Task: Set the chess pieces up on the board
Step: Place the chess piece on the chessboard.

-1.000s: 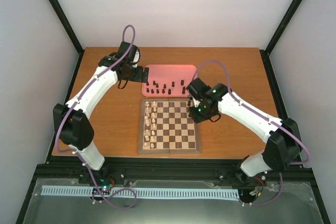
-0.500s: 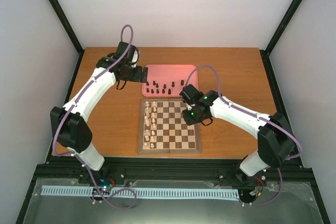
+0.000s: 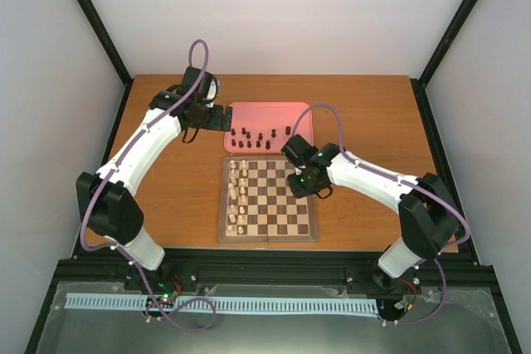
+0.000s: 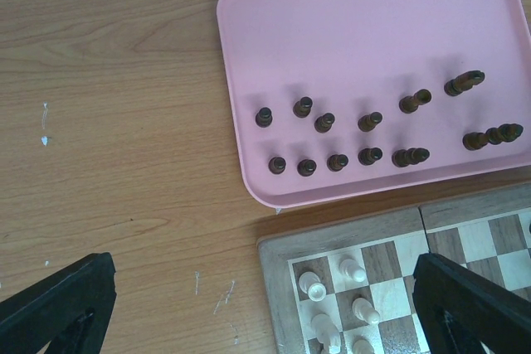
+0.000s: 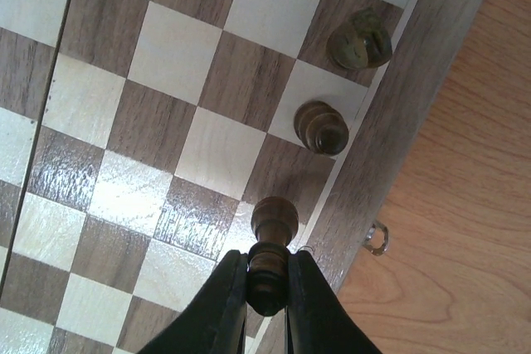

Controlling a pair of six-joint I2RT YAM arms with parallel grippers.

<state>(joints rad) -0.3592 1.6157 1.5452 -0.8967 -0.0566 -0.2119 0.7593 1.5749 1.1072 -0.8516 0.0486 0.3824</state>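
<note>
I see three dark chess pieces point(image 5: 322, 128) on the board point(image 5: 415, 122)'s right edge. My right gripper point(image 5: 267, 275) pinches a fourth piece point(image 5: 274, 221), my left gripper point(image 4: 265, 300) gapes wide, and a dozen or so wait on the pink tray point(image 4: 348, 31).

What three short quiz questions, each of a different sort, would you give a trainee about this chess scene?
1. True or false: the right gripper is shut on a dark brown wooden chess piece at the border of the light and dark checked wooden board.
2. Where do most of the other dark pieces stand?
A. in the pink rounded plastic tray
B. on the bare table
C. beside the arm bases
3. Fill the gap: the left gripper is ____ and holds nothing.

Key: 1 true; 2 A; 3 open.
</note>
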